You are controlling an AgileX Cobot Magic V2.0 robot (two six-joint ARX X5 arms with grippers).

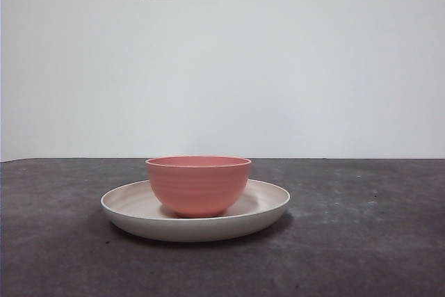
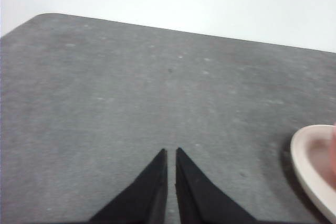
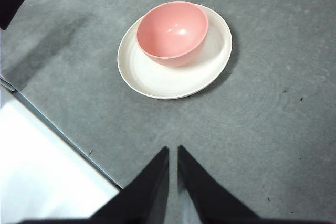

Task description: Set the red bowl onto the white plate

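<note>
Closed, empty fingers of the right gripper (image 3: pixel 173 153) and left gripper (image 2: pixel 171 156), both clear above the worktop (image 1: pixel 361 241), suggest release is complete: the red bowl (image 1: pixel 199 184) sits upright within the white plate (image 1: pixel 268 210), task apparently finished.

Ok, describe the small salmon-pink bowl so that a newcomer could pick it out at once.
Start at the dark grey table under the white wall. On it lies one wide, shallow cream plate, and the small round salmon-pink matte bowl sits upright inside it. It is narrower, deeper, faintly ridged, and the only coloured thing there.
</note>
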